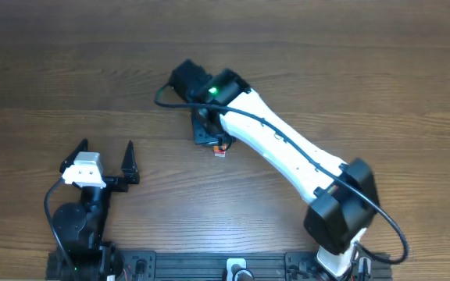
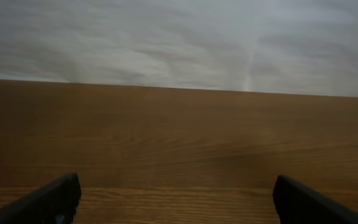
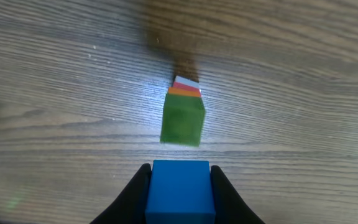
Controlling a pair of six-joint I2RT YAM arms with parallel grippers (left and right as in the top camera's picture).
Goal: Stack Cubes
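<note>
My right gripper [image 3: 180,176] is shut on a blue cube [image 3: 180,194] and holds it above the table. Just beyond the blue cube stands a stack of cubes with a green cube [image 3: 182,119] on top; orange, red and white edges [image 3: 185,87] show beneath it. In the top view the right gripper [image 1: 205,131] hangs over the middle of the table, and a bit of the stack [image 1: 221,151] peeks out beside the arm. My left gripper [image 1: 105,153] rests open near the left base, its fingers [image 2: 53,200] wide apart over bare wood.
The wooden table [image 1: 366,70] stretches around the stack on all sides. The right arm's white link [image 1: 287,148] crosses diagonally from the bottom right to the centre. A pale wall [image 2: 179,37] rises behind the table's far edge.
</note>
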